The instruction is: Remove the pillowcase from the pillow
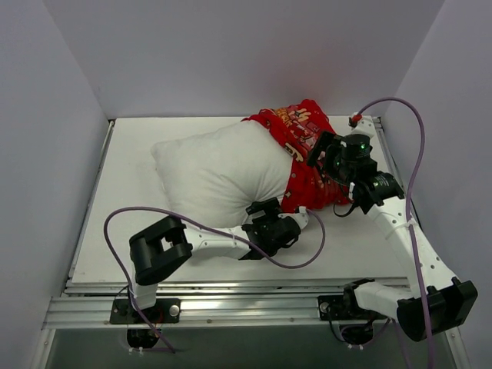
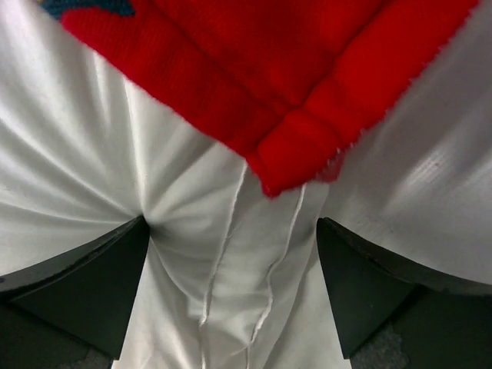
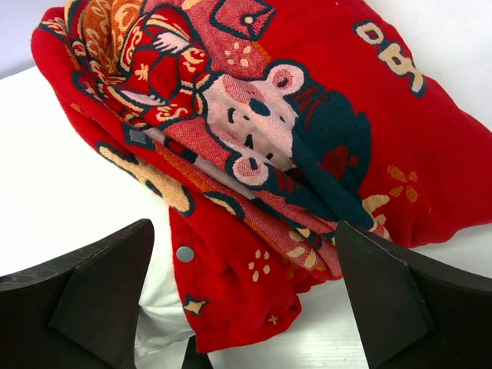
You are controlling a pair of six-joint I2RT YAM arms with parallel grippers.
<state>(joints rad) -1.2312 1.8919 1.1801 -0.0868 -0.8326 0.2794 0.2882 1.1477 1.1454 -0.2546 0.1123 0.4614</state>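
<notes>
Tabletop point(image 1: 123, 192), far right corner: my wide-open right gripper point(image 3: 244, 227) should bite the pillowcase point(image 1: 304, 154) hem deep while my wide-open left gripper point(image 2: 232, 223) clamps the pillow point(image 1: 215, 173).

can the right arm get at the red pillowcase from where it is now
Probably yes: the right tool stands open, facing the bunched bright red printed fabric pillowcase at close range, with nothing between them.
</notes>
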